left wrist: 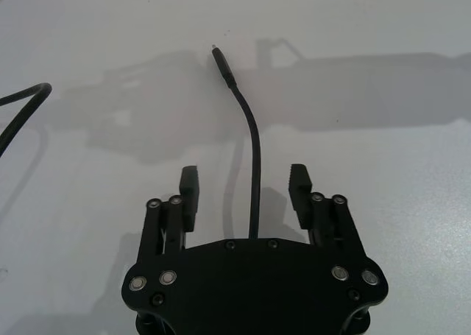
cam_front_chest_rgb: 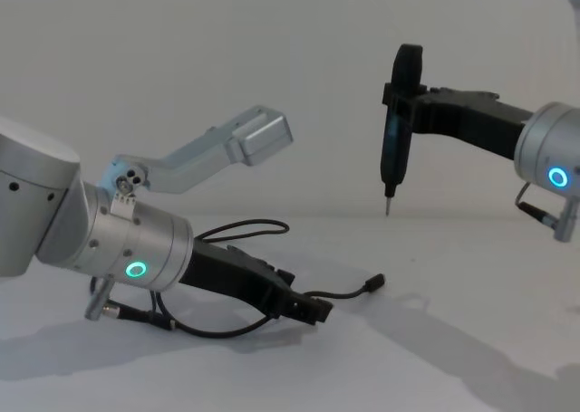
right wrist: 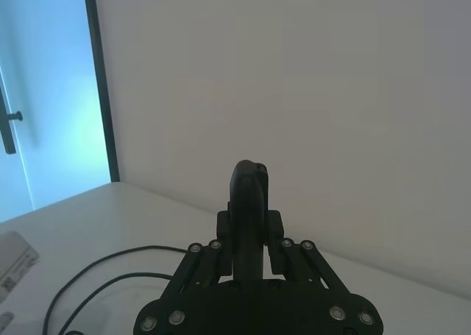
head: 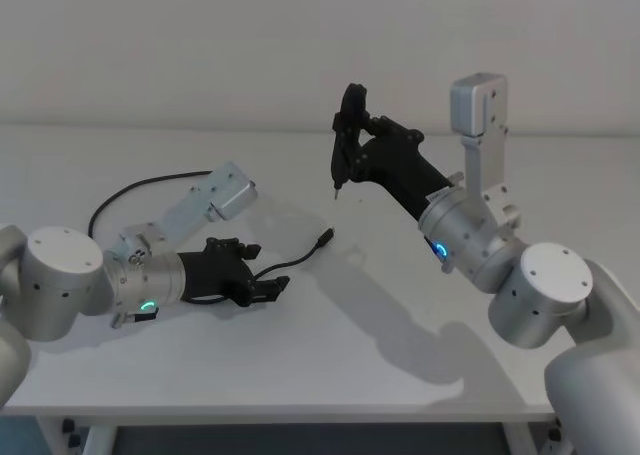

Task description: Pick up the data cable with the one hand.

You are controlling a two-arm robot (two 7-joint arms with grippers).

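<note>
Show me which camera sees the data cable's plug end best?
The left wrist view: the data cable runs between the left gripper's open jaws, plug lying plainly on the table. The head view shows its loops and plug smaller; the chest view sees it side-on; the right wrist view catches two curves.

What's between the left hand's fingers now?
Left wrist view: the data cable runs between the open left hand's fingers, touching neither. The right hand holds a tool aloft.
</note>
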